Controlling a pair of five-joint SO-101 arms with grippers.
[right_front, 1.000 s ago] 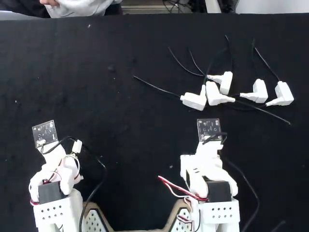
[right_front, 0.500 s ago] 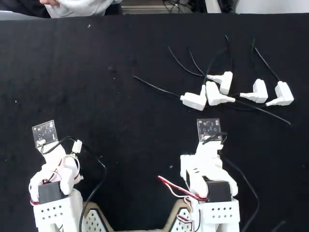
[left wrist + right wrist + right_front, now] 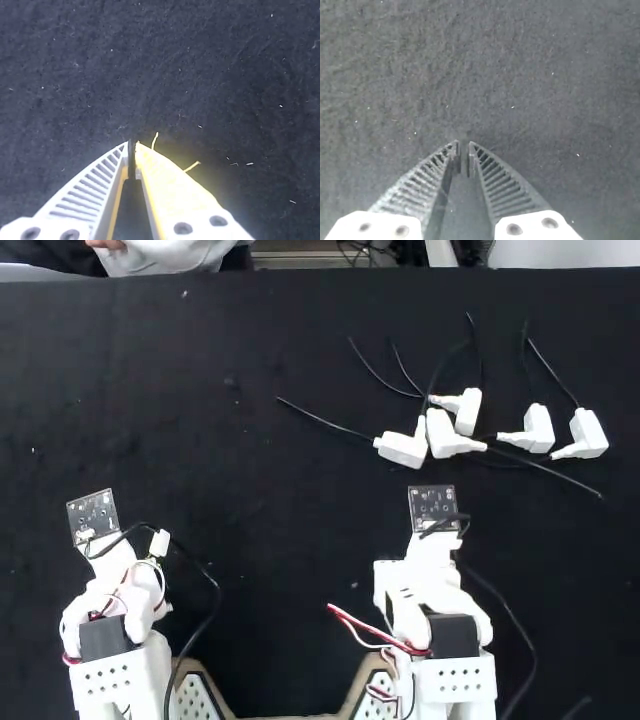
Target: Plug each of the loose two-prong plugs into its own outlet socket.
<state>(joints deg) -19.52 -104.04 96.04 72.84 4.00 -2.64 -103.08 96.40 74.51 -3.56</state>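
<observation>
The left tool (image 3: pixel 132 147) hangs over bare black surface (image 3: pixel 210 70), its two fingers pressed together at the tips with nothing between them. The right tool (image 3: pixel 463 146) is likewise closed over the cloth, with only a sliver of dark between its ribbed fingers and nothing pinched.

From above, one arm (image 3: pixel 112 610) sits folded at the near left edge of the surface (image 3: pixel 180 390). A second arm (image 3: pixel 430 600) sits folded near, right of centre.

All five white plugs lie loose at the far right, well apart from both arms.
- The first plug (image 3: pixel 402 449) lies with its long axis roughly left to right, and a black cord (image 3: pixel 320 418) runs from its left end toward far left.
- The second plug (image 3: pixel 450 435) touches the first. It lies on a slant from far left to near right, its narrow end pointing right.
- The third plug (image 3: pixel 468 412), just beyond the second, stands near to far with a slim arm pointing left.
- The fourth plug (image 3: pixel 540 427) lies apart to the right, its body running near to far and its arm pointing left.
- The fifth plug (image 3: pixel 588 432) is rightmost, its slim end aimed near left.

Thin cords (image 3: pixel 375 375) trail away toward the far side.
</observation>
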